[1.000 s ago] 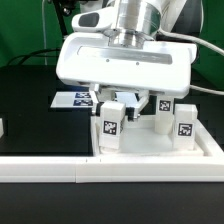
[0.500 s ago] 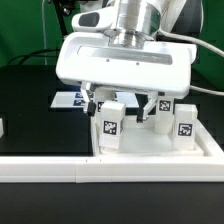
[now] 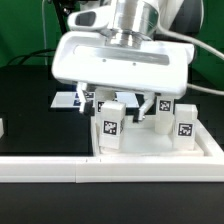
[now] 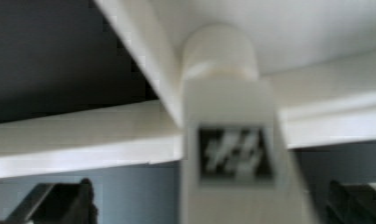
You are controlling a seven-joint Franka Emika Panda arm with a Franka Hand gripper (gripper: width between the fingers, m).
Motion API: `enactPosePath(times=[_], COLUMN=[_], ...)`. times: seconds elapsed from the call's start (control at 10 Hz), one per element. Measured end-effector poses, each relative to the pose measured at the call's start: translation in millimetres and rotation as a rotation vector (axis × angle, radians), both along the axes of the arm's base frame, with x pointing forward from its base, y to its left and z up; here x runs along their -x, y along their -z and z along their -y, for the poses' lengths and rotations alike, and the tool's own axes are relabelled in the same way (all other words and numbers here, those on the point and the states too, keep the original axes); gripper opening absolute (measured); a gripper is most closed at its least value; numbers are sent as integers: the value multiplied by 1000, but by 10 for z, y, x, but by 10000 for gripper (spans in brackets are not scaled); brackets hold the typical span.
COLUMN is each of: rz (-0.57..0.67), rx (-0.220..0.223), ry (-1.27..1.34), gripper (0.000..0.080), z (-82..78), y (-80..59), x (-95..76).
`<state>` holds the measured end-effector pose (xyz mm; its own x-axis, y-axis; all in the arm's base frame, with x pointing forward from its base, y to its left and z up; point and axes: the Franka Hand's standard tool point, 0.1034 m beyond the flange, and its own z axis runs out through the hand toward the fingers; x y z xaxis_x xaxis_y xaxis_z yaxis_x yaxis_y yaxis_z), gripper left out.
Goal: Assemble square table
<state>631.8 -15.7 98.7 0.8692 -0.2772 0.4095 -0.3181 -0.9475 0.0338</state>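
The square table top (image 3: 150,152) lies white with a raised rim at the exterior view's lower right. Four tagged white legs stand upright on it: two on the left (image 3: 109,123) and two on the right (image 3: 163,112) (image 3: 185,122). My gripper (image 3: 119,102) hangs open over the front left leg, with one dark finger on each side of its top. In the wrist view the same leg (image 4: 229,120) runs up the middle, blurred, with its tag showing. My gripper (image 4: 217,203) straddles it, and the dark fingertips (image 4: 57,203) stand apart from its sides.
The long white border rail (image 3: 40,167) runs along the front of the black table, against the table top's left side. The marker board (image 3: 66,99) lies behind the gripper. A small white part (image 3: 2,127) sits at the exterior view's left edge.
The hand has shifted slightly toward the exterior view's left and tilted a little. The left finger now stands farther from the leg. The legs have not moved.
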Motion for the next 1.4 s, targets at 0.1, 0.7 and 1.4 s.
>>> enactPosePath(times=[0.1,0.7,1.4], rz=[-40,-337,-297], rx=[-26,-161,-164], ry=[19,96,156], gripper=[649,649,290], z=[47,-67,-181], y=[-42,87,250], x=[-53,118,118])
